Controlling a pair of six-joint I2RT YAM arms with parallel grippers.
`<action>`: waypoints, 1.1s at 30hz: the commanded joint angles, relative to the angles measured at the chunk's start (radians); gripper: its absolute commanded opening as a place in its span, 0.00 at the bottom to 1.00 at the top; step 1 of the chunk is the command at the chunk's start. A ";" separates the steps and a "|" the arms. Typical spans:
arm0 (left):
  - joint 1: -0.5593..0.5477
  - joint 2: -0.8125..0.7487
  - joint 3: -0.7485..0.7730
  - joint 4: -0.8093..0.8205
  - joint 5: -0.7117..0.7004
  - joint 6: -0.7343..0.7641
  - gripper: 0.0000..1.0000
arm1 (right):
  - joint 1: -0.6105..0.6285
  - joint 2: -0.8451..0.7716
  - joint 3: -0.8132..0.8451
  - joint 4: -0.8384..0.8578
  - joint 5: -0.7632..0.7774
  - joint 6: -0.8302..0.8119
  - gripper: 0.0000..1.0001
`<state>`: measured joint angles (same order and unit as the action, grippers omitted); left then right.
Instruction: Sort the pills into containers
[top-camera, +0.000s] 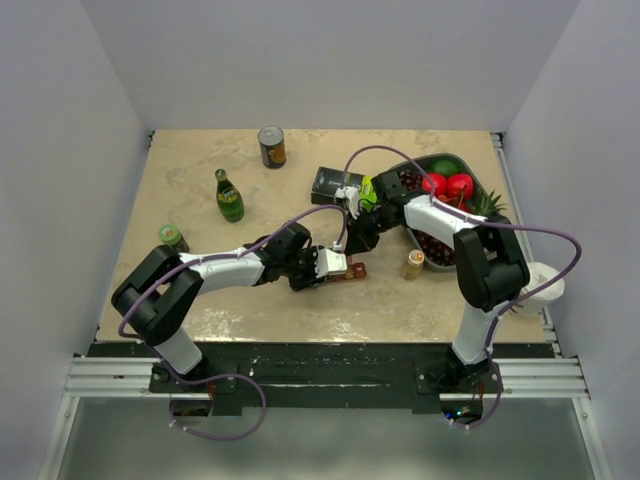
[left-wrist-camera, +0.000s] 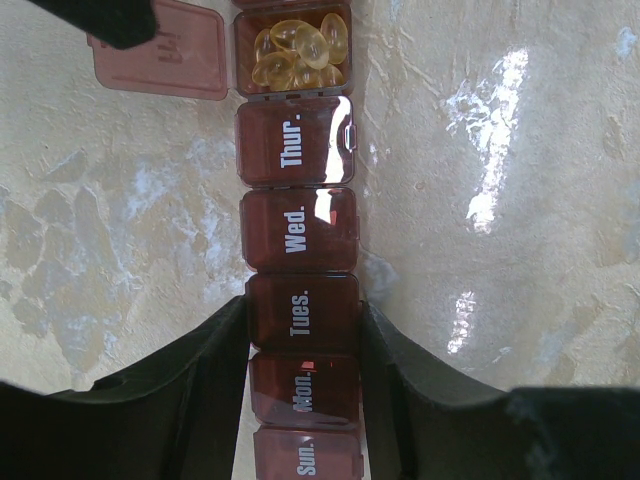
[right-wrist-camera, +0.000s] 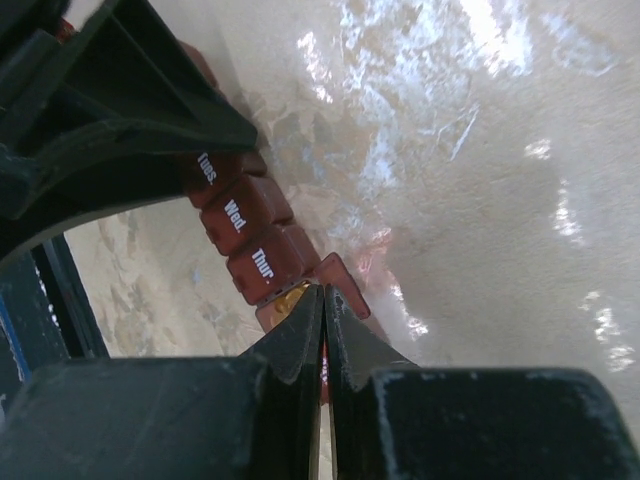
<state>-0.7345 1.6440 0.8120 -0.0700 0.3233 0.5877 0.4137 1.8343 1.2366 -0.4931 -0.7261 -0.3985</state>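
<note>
The dark red container strip lies on the table, with lids marked Sun. to Thur. My left gripper is shut on it, its jaws pressing both sides at Tues. and Mon. The compartment past Thur. is open, with its lid folded out and several yellow pills inside. My right gripper is shut, with nothing seen between its tips, and it hovers at that open compartment next to the lid. In the top view the strip sits between the left gripper and the right gripper.
A small amber pill bottle stands right of the strip. A grey fruit tray and a black-and-green box are behind the right arm. A can, a green bottle and a green jar stand at back left.
</note>
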 joint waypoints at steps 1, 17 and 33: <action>-0.005 0.031 0.010 -0.060 0.003 -0.005 0.00 | 0.019 0.023 -0.003 -0.071 0.001 -0.049 0.04; -0.003 0.034 0.010 -0.067 0.008 -0.006 0.00 | 0.010 -0.010 0.093 -0.078 -0.044 -0.066 0.39; -0.003 0.037 0.012 -0.070 0.007 -0.008 0.00 | 0.004 0.108 0.159 -0.090 0.005 -0.043 0.45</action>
<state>-0.7345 1.6516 0.8215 -0.0727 0.3260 0.5877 0.4187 1.9244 1.3678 -0.5720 -0.7311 -0.4515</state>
